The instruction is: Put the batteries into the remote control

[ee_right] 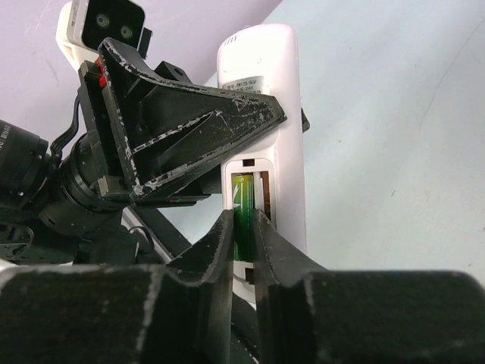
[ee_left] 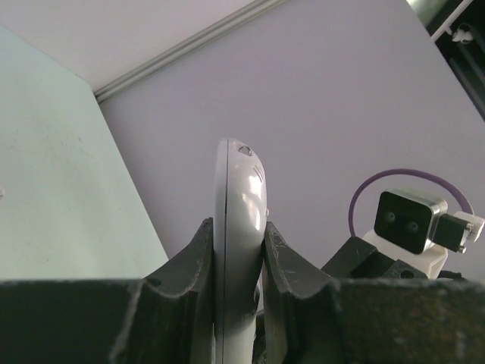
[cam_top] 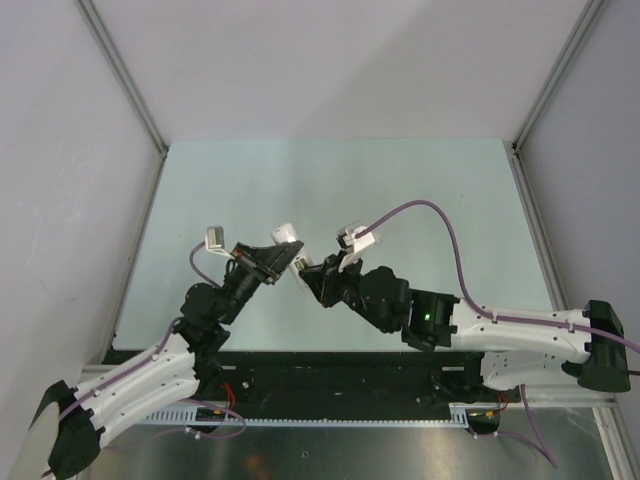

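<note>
My left gripper (ee_left: pixel 239 243) is shut on the white remote control (ee_left: pixel 241 197) and holds it on edge above the table. In the right wrist view the remote control (ee_right: pixel 280 91) turns its back to me, with its recessed compartment (ee_right: pixel 264 193) uncovered. A green battery (ee_right: pixel 242 199) lies in the compartment's left slot, and the slot beside it looks bare. My right gripper (ee_right: pixel 242 227) has its fingers tight against both sides of that battery. From above, the two grippers meet at the remote control (cam_top: pixel 286 234) over the table's middle. The purple battery is out of view.
The pale green table (cam_top: pixel 400 190) is walled by grey panels at the back and on both sides. The left gripper's black finger (ee_right: pixel 182 121) crosses the remote just above the compartment. The right wrist camera (ee_left: pixel 409 220) and its purple cable sit close by.
</note>
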You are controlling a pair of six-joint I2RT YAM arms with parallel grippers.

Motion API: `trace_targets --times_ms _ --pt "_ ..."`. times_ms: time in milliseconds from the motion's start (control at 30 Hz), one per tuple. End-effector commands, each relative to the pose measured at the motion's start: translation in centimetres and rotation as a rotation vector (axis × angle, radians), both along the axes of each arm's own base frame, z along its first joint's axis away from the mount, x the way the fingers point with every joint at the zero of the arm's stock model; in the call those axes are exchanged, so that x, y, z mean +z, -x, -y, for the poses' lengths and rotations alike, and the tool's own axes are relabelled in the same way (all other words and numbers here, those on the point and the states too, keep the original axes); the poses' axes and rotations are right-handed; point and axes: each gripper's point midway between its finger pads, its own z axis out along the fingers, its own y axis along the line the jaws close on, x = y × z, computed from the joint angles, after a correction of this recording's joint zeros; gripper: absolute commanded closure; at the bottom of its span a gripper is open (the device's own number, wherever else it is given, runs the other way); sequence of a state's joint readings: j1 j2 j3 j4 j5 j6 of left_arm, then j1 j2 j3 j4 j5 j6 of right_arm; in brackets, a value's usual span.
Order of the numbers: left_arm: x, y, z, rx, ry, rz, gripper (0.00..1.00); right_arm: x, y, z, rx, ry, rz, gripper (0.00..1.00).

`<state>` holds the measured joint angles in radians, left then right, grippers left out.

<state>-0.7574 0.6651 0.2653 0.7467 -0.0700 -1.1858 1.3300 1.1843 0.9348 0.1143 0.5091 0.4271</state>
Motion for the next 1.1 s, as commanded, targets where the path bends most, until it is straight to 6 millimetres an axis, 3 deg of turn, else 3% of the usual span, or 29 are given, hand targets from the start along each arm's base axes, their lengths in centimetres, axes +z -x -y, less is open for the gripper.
trace_targets --times_ms 0,400,833,1067 --pt "9.1 6.8 -0.7 -0.241 0.253 0.247 1.00 -7.7 -1.2 2.7 -0.098 0.264 -0.065 0.80" --pt "8.1 6.1 0.0 -0.221 0.189 0.234 1.00 -7.3 -1.3 3.9 -0.129 0.263 -0.076 0.70" --pt "5.1 4.6 0.5 -0.152 0.083 0.196 1.00 -3.8 -1.3 5.0 -0.158 0.190 -0.073 0.47" --pt "4.5 4.3 0.4 -0.137 0.071 0.186 1.00 -3.0 -1.3 5.8 -0.171 0.187 -0.075 0.43"
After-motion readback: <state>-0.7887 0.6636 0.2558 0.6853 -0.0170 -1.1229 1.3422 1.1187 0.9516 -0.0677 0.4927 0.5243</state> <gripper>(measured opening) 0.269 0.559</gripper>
